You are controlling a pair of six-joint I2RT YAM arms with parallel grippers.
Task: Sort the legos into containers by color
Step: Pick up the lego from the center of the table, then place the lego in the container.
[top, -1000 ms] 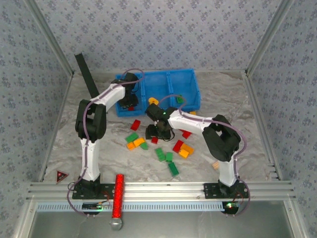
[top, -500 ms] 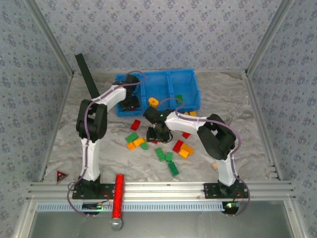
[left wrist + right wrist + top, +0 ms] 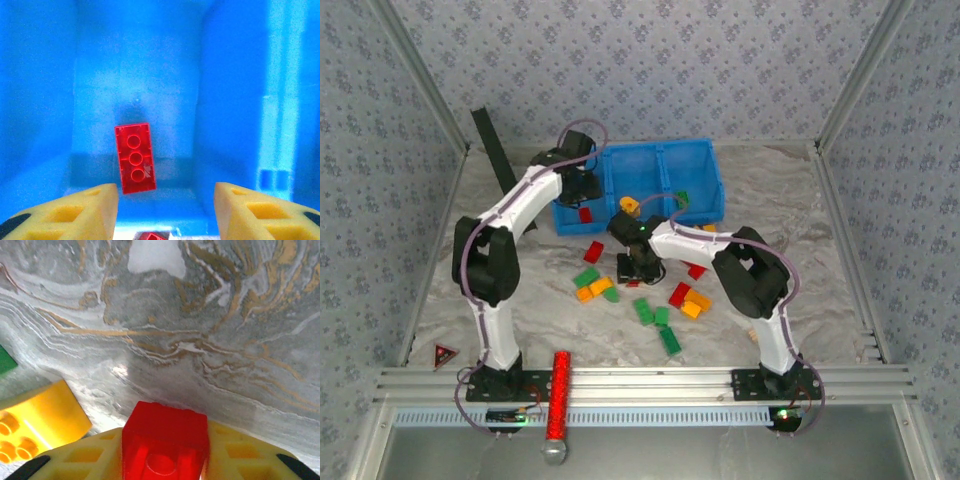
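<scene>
While a red brick (image 3: 135,158) lies flat in the left compartment of the blue bin (image 3: 665,150), at 11 o'clock on the table (image 3: 780,200), the left gripper (image 3: 165,200) is held above it with jaws spread and empty, and its arm is stretched far forward. A release there is judged done. Near the table's centre a small red brick (image 3: 165,440) is pinched by the right gripper (image 3: 165,462), low over the surface, its arm folded toward 10 o'clock. A lift and a carry to that same compartment are called for next. Loose legos (image 3: 642,310) are scattered toward 6 o'clock.
</scene>
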